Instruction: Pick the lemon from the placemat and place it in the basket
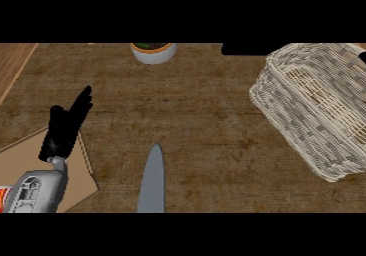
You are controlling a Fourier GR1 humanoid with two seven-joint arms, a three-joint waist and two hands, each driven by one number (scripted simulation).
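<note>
Far to the left of the basket [319, 110], your left hand [64, 130] stands over the counter [201, 125] with its fingers [81, 102] straight and close together, pointing away from you and leaning slightly towards the basket side; they hold nothing. Its grey forearm [38, 192] comes in from the lower edge. Beneath the wrist and forearm lies the tan placemat [16, 165], and its near corner reaches a little towards the basket. You cannot see the lemon on the visible part of the mat or at the fingers, so where it lies relative to them cannot be told. Between the hand and the basket, low in the view, a narrow grey pointed shape [151, 180] rises from the lower edge; what it is cannot be told. Further back, well to the left of the basket, stands a small white pot [153, 51] with some green in it. The basket itself is pale wicker, tilted, with its opening facing up and away from the hand.
</note>
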